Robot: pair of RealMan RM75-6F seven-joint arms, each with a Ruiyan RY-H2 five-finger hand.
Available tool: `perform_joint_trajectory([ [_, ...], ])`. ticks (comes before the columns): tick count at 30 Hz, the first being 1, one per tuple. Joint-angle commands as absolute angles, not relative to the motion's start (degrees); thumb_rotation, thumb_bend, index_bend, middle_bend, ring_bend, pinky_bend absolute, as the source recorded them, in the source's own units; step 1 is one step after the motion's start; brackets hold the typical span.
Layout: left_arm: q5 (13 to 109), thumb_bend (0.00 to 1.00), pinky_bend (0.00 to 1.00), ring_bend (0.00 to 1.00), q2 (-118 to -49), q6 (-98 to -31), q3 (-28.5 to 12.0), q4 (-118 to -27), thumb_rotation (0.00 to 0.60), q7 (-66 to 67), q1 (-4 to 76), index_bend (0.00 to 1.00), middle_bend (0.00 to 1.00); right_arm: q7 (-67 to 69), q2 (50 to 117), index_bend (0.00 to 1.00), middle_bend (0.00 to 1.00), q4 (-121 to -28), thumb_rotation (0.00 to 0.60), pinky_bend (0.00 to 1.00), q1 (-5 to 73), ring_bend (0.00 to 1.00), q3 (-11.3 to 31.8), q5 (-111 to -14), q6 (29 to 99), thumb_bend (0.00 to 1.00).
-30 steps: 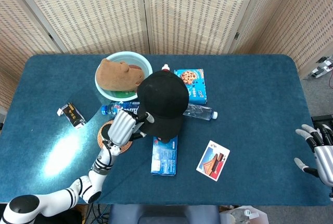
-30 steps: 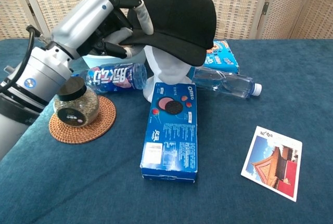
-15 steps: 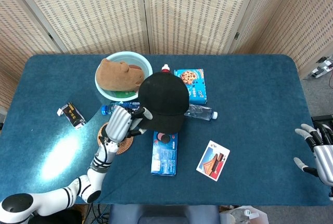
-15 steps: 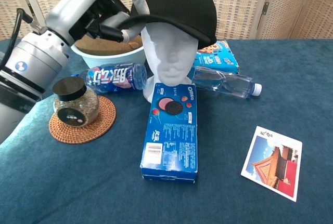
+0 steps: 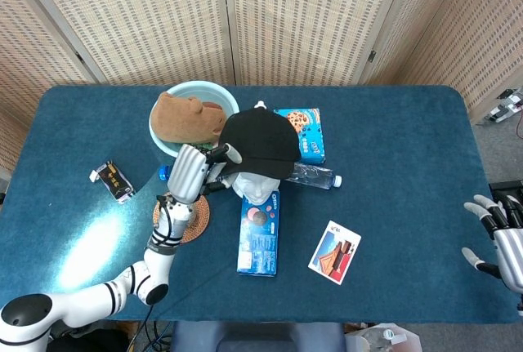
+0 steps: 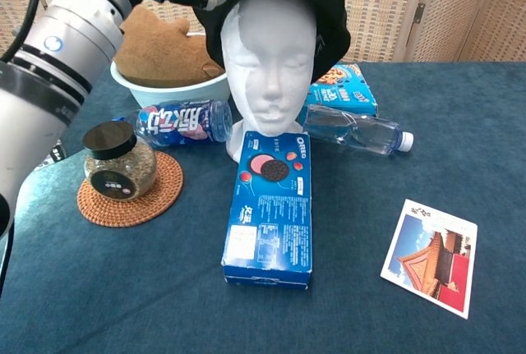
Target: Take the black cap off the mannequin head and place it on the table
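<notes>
Cap lifting off the mannequin head.
The left hand [image 5: 190,176] pinches the black cap [image 5: 256,144] by its brim; since a second ago the cap has tipped back, baring the mannequin head [image 6: 271,75]. Removal is nearly complete.

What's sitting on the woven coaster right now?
A glass jar with a black lid stands on the woven coaster, holding something speckled and grainy. From the head view the left hand and forearm cover most of the jar, so only the chest view shows it.
</notes>
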State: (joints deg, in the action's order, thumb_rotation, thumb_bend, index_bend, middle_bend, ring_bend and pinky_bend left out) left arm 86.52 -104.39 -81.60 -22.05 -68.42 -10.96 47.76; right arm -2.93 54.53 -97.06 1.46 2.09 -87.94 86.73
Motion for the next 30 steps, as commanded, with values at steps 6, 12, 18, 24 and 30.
perform_joint_trajectory([
  [6,83.2,0.36,1.0,1.0,-102.1,-79.8,-25.8,-69.7,0.6,-10.8,49.7,0.63,1.0,-2.6,54.5,0.24,0.19,-96.9,0.6,0.15,1.3,0.04,2.0,-88.2,87.1,0.19],
  [12,81.5,0.36,1.0,1.0,-100.9,-80.7,-28.3,-70.2,0.6,-11.8,50.4,0.62,1.0,-2.5,54.6,0.24,0.19,-96.9,0.6,0.15,1.1,0.05,2.0,-88.4,87.5,0.19],
  [18,80.1,0.36,1.0,1.0,-98.4,-81.8,-29.9,-70.7,0.6,-12.9,49.8,0.62,1.0,-2.3,54.5,0.24,0.19,-96.7,0.6,0.15,0.9,0.05,1.9,-88.4,87.6,0.19],
  [24,80.0,0.36,1.0,1.0,-94.3,-84.2,-30.3,-72.7,0.6,-13.6,47.3,0.62,1.0,-2.2,54.6,0.24,0.19,-96.6,0.6,0.14,1.1,0.05,1.9,-88.6,87.2,0.19],
  [30,79.9,0.36,1.0,1.0,-89.6,-87.3,-30.8,-75.2,0.6,-15.9,43.7,0.62,1.0,-2.2,54.7,0.24,0.19,-96.6,0.6,0.15,1.5,0.05,2.0,-88.8,86.7,0.19],
])
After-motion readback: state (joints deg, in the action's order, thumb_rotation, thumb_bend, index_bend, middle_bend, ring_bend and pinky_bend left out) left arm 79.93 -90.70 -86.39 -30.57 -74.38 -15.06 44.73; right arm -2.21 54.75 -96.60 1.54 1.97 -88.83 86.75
